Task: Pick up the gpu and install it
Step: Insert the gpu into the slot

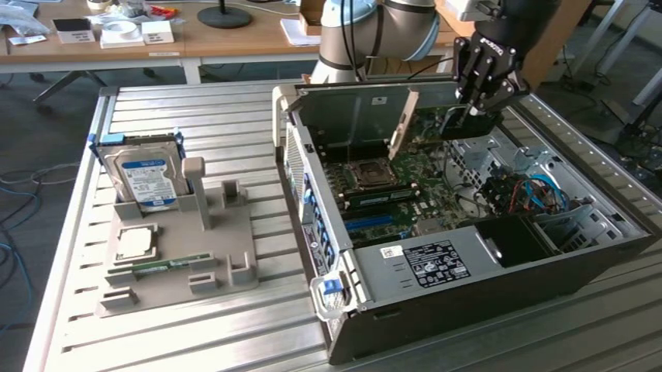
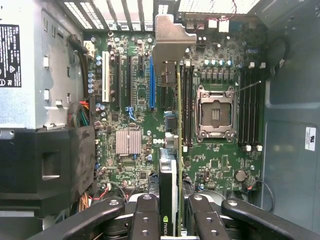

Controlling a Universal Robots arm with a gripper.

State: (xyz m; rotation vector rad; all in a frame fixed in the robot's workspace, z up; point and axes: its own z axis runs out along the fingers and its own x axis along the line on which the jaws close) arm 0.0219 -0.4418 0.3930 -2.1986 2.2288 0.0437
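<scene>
The gpu (image 2: 170, 195) is seen edge-on between my fingers (image 2: 147, 215): a thin green card with a black fan face and a silver end bracket (image 2: 170, 40). My gripper (image 2: 176, 212) is shut on it. The card is held upright above the open computer case (image 1: 310, 178), over the green motherboard (image 2: 220, 165), near the blue slot (image 2: 151, 90). Its bracket is still short of the case's rear slot openings. Its edge does not touch a slot. In the exterior view my gripper (image 1: 470, 108) hangs over the case's far side with the dark gpu (image 1: 463, 124) below it.
A grey power supply (image 1: 435, 260) fills the case's near corner. On the exterior view's left, a grey holder (image 1: 176, 248) carries a blue-labelled hard drive (image 1: 145, 174), a processor chip (image 1: 135, 244) and a RAM stick (image 1: 160, 266). A wooden desk (image 1: 207, 39) stands behind.
</scene>
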